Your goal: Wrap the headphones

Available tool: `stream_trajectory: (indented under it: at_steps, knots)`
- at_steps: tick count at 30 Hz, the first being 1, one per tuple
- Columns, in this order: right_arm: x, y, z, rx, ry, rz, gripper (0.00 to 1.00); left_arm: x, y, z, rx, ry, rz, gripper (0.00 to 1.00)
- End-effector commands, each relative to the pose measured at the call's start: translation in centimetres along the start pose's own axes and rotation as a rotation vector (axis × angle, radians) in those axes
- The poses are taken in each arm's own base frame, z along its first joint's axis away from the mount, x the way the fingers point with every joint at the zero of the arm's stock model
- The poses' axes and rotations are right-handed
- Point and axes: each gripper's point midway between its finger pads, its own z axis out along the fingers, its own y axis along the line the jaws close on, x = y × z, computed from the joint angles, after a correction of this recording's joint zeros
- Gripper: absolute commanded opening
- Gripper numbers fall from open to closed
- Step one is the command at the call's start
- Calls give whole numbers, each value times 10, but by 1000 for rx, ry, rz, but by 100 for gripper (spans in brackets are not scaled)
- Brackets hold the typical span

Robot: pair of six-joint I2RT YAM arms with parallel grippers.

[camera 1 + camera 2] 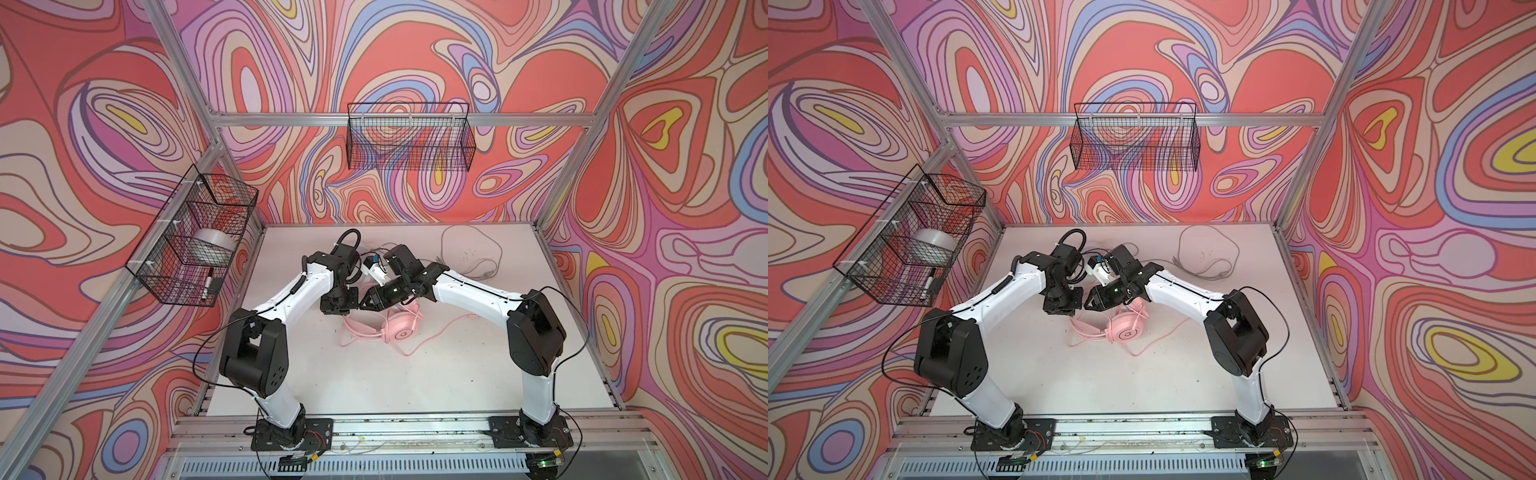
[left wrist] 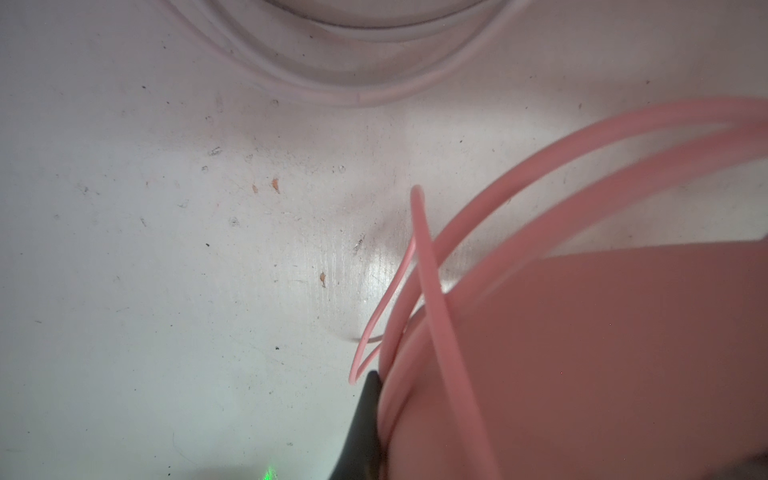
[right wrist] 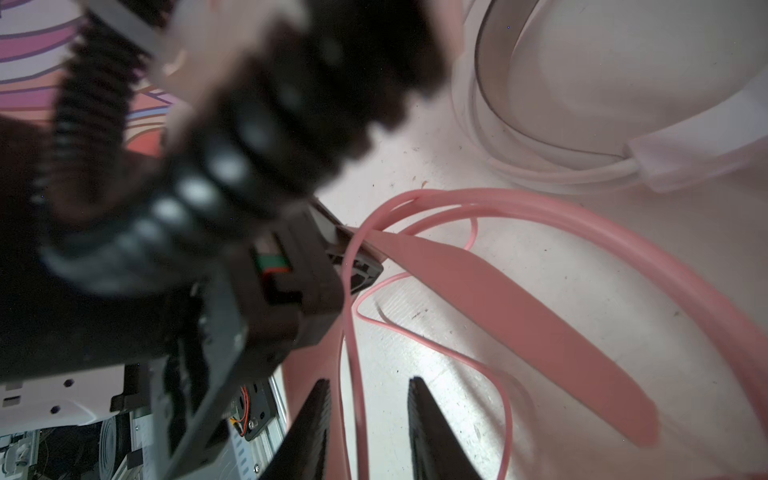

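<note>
The left arm and right arm have glossy white shells between boxy black joint housings. Thin black cables loop out at 9 and 3 o'clock. The right arm's black fingers taper, with ridged edges. Black base plates carry small screws.

You are looking into a booth whose walls carry a loud swirl print in coral, pink, lilac, blue, cream and yellow, on the back and both sides. An aluminium frame runs up the corners and across the back. A black wire basket hangs on that back bar. A divided wire basket hangs on the left side bar, with a pale roll and a marker in it. The white worktop is scuffed and speckled, evenly lit with soft shadows. A slotted metal rail edges its near side.
</note>
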Motion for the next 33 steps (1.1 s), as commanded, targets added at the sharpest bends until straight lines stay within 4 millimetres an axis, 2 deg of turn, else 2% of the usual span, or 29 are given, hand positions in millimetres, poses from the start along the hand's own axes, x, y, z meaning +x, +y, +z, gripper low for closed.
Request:
stream_trajectory:
  at_steps: [1, 7, 10, 16, 23, 28, 33]
  knots:
    - [12, -5, 8, 26, 56, 25, 30, -5, -11, -19, 62, -35, 2, 0]
    - [-2, -1, 3, 26, -19, 44, 8, -3, -10, -17, 55, -30, -3, 0]
    - [-13, 1, -4, 37, -95, 70, 0, -2, -8, -16, 48, -29, -5, 0]
    - [-31, -6, -29, 113, -264, 167, 0, -2, -4, -15, 25, -36, -12, 0]
    - [-37, -31, -56, 272, -395, 323, 0, -4, -4, -15, 24, -44, -26, 0]
    - [-28, -48, -49, 402, -330, 400, 0, -6, -3, -16, 21, -55, -37, 0]
    - [-17, -64, -38, 456, -319, 458, 0, -8, -5, -19, 33, -66, -36, 0]
